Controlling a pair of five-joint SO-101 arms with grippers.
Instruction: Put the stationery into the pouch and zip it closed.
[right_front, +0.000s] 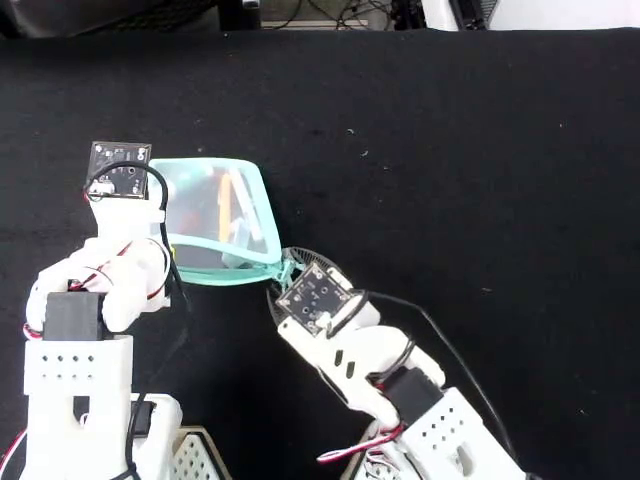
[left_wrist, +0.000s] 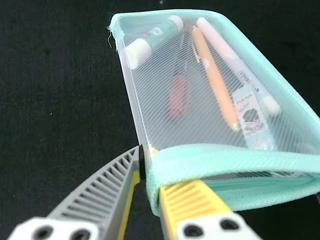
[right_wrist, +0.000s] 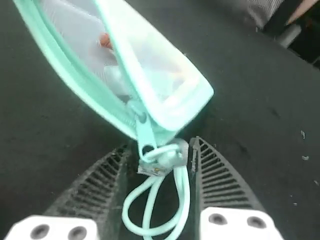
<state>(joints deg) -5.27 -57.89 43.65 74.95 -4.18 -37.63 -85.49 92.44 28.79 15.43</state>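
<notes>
A mint mesh pouch (right_front: 215, 215) lies on the black table with its stationery inside: a glue stick (left_wrist: 150, 40), an orange pen (left_wrist: 215, 80), a white pen (left_wrist: 235, 65), a small red item (left_wrist: 177, 97) and an eraser (left_wrist: 252, 120). My left gripper (left_wrist: 147, 162) is shut on the pouch's (left_wrist: 165, 125) near corner, at its left end in the high view (right_front: 165, 225). My right gripper (right_wrist: 161, 150) stands open at the opposite end (right_front: 285, 272). The zipper pull (right_wrist: 150, 145) and its cord loop (right_wrist: 160, 200) lie between its fingers, with small gaps on both sides.
The black cloth (right_front: 480, 150) stretches wide to the right and behind the pouch. Both arm bases (right_front: 80, 400) stand along the near edge. Cables and equipment (right_front: 330, 12) lie beyond the far edge.
</notes>
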